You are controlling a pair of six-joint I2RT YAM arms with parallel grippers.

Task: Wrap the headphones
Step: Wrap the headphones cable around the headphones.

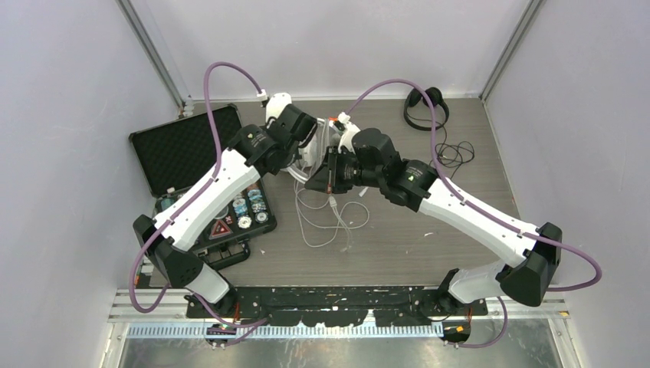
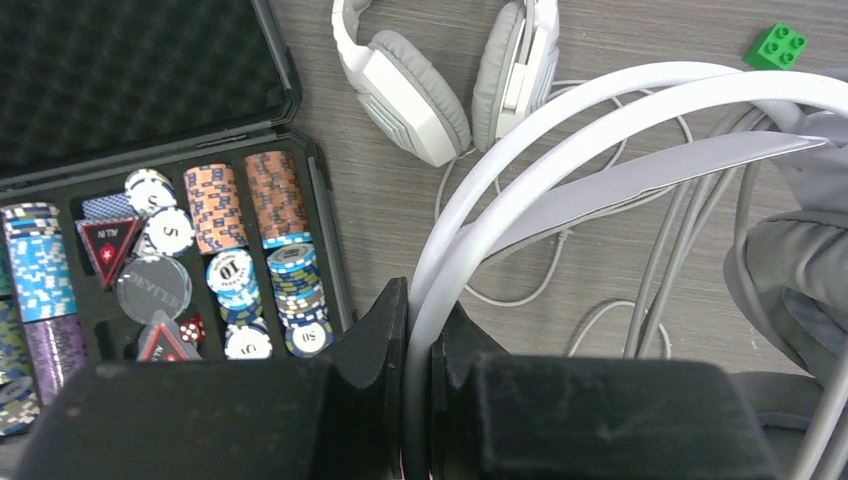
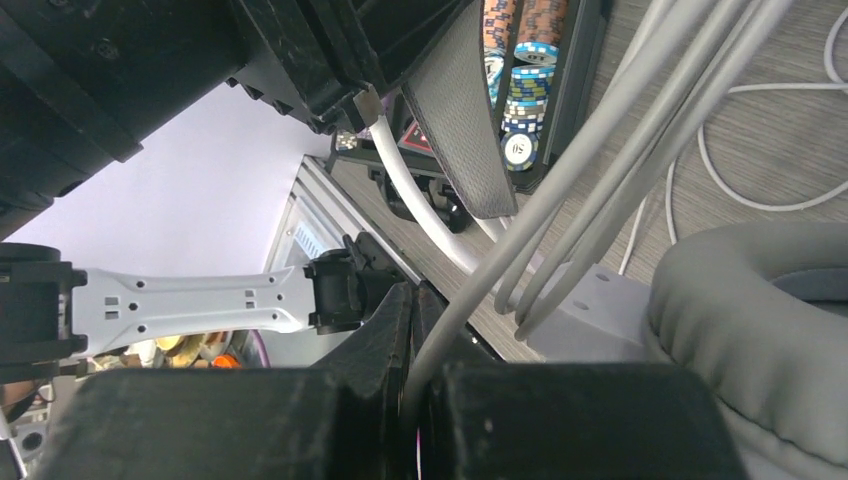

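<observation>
My left gripper [image 2: 420, 320] is shut on the thin headband [image 2: 600, 110] of a pale grey pair of headphones [image 1: 312, 156], held above the table between both arms. My right gripper [image 3: 418, 300] is shut on its white cable [image 3: 560, 170], beside a grey ear cushion [image 3: 740, 320]. Several cable strands [image 2: 680, 230] run side by side past the band. More cable [image 1: 329, 218] lies in loose loops on the table below. A second white pair [image 2: 430, 80] lies on the table. The black pair [image 1: 426, 107] lies at the back right with its black cable.
An open black case [image 1: 184, 146] of poker chips [image 2: 215, 205] lies on the left, close under my left arm. A green toy brick [image 2: 776, 45] sits on the wood-grain table. Walls close in on both sides and at the back.
</observation>
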